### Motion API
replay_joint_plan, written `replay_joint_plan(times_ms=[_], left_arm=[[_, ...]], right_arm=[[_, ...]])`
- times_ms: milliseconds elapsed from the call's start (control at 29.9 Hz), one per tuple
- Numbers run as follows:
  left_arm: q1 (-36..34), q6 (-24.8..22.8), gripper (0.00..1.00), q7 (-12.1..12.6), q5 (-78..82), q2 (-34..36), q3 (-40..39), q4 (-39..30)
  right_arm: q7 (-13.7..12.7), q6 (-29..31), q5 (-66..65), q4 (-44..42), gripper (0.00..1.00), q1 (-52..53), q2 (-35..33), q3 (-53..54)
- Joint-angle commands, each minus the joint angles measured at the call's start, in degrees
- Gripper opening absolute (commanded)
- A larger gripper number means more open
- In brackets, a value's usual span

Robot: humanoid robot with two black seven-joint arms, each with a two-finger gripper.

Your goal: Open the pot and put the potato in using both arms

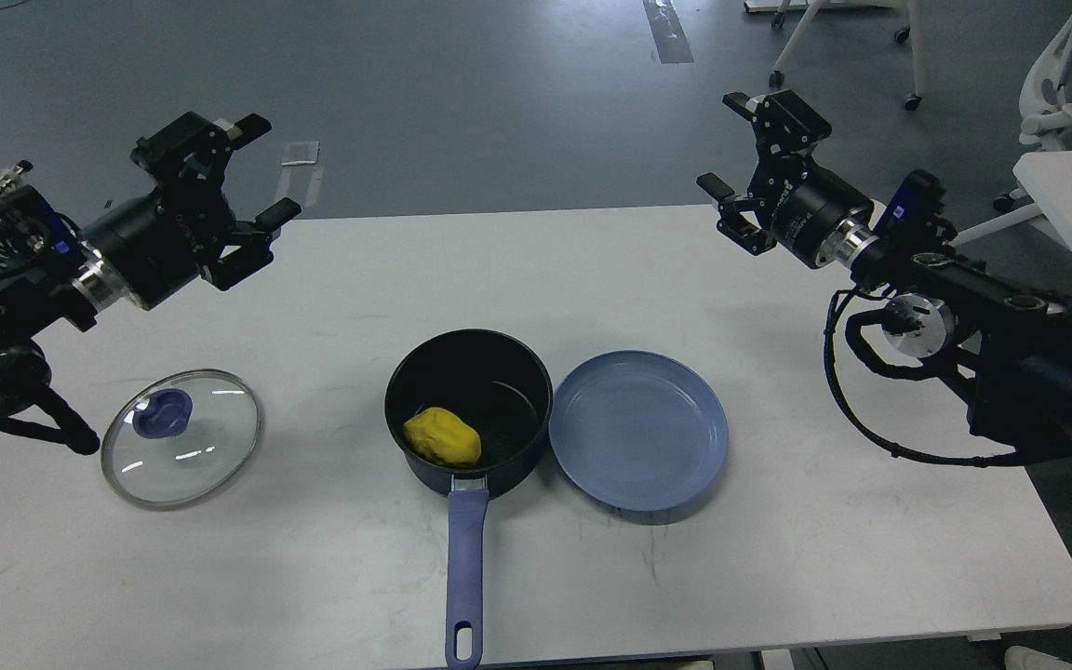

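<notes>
The dark pot (499, 372) stands open mid-table, its blue-purple handle (465, 568) pointing toward the front edge. The yellow potato (443, 436) lies inside it at the near left. The glass lid (180, 437) with its blue knob lies flat on the table to the left. My left gripper (261, 167) is open and empty, raised above the table's far left. My right gripper (725, 144) is open and empty, raised above the far right.
A shallow light-blue plate (639, 430) sits touching the pot's right side. The white table (778, 558) ends at a front edge just past the handle tip. Office chairs and another white table stand on the floor at the back right.
</notes>
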Motion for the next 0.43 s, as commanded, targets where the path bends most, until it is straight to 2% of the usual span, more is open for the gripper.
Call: replay_joint_plan(times_ms=[0,134,401], left_arm=[[3.2,-1.5,0.98,0.0,-0.4,-3.1,-3.8,3.2],[5.3,-1.5,0.98,0.0,-0.5,-5.8,-6.9,7.4],[5.6,-1.5,0.98,0.0,-2.3,-6.6,-7.3,8.8]], right_arm=[[0.0,3.7,0.2,-1.0,1.0,-3.5,1.3,2.7],[0.0,4.6,0.2,-1.1,1.0,-5.9,0.9,2.8],[0.0,4.6,0.2,-1.1,1.0,-6.5,1.0,5.0]])
